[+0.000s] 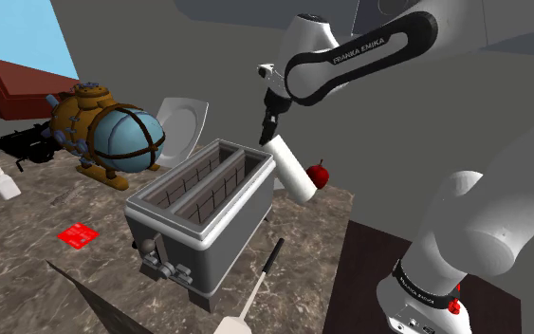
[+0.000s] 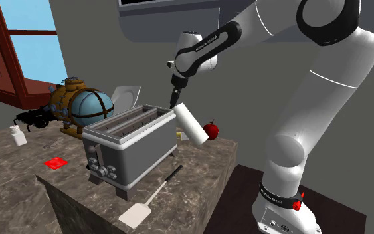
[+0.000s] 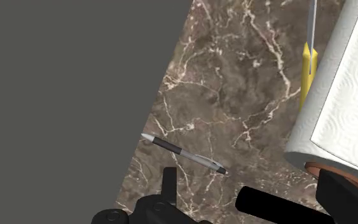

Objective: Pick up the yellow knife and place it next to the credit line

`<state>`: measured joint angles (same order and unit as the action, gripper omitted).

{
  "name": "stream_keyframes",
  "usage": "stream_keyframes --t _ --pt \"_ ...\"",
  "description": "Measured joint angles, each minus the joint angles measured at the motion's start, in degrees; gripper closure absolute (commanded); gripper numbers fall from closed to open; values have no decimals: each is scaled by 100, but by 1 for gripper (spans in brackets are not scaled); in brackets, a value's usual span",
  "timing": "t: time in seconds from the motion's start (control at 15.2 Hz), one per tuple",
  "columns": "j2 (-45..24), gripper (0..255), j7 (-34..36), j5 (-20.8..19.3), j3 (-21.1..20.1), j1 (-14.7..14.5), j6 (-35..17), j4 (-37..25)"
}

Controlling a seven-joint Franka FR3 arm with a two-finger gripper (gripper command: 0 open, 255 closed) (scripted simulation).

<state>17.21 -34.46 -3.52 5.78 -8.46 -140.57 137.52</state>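
On the marble table (image 3: 234,83) a pen (image 3: 184,153) lies near the tilted paper towel roll (image 3: 343,108), the yellow knife (image 3: 308,67) lies just beside that roll, partly behind it, and the hand (image 1: 268,124) hangs just above the roll's upper end, its opening impossible to tell.

The one legend that reads plainly is "FRANKA EMIKA", in white capitals along the black stripe on the upper link of the arm (image 1: 369,49) in the shoulder view. The second exterior view shows the same stripe with white capitals along it, too small there to spell out with certainty. Lower down, a black band (image 1: 424,287) around the arm near its base carries a short line of white characters, and these cannot be made out in either exterior view.
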Motion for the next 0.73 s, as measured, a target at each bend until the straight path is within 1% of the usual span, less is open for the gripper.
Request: stream_keyframes --t 0.07,0.13,0.2,0.26,0.4,0.53,0.59,0.66,0.73 --pt "-34 0 -35 47 5 -27 -388 130" --pt "-151 0 -120 118 40 -59 -669 164" --pt "37 0 -195 151 71 -62 -1026 433" --pt "45 0 -196 151 71 -62 -1116 435" --pt "20 0 -202 168 72 -73 -1045 447" --pt "13 0 -284 229 116 -100 -1269 534" --pt "-12 0 -225 229 67 -121 -1407 580" --pt "82 0 -338 277 152 -125 -1350 779" --pt "-8 0 -348 299 147 -151 -1032 815"
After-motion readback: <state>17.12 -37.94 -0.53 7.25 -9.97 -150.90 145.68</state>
